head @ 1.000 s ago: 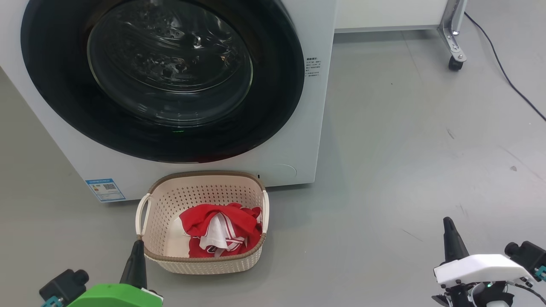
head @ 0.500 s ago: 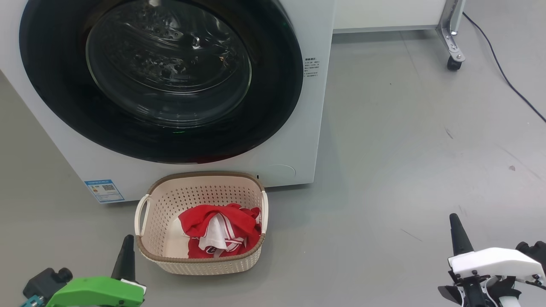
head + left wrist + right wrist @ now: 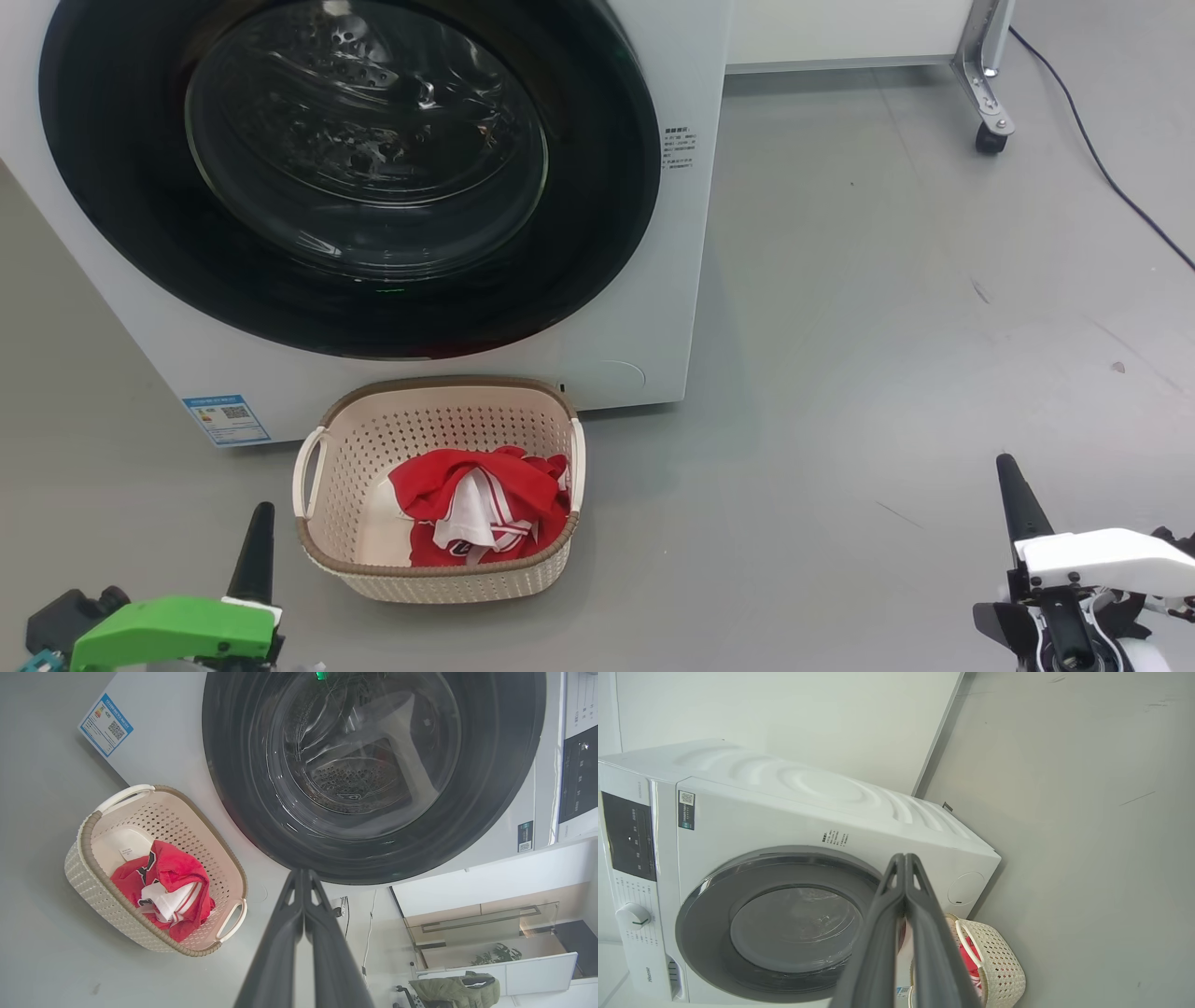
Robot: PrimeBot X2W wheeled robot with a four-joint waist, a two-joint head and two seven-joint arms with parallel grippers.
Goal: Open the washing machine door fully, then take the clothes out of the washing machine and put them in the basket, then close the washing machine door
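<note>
The white washing machine stands ahead with its black-rimmed round door lying flat against its front, closed. On the floor just before it sits the cream basket, holding the red and white clothes. My left gripper is shut and empty, in the air to the left of the basket. Far off at the lower right, my right gripper is also shut and empty. The left wrist view shows the door, the basket and the clothes. The right wrist view shows the machine from the front and one side.
Grey floor spreads to the right of the machine. A metal frame leg on a caster stands at the back right, and a dark cable runs across the floor beside it. A blue label marks the machine's lower left corner.
Both grippers have drawn apart: the left one to the left, away from the basket's rim, the right one to the right. Machine, basket and clothes stay put.
</note>
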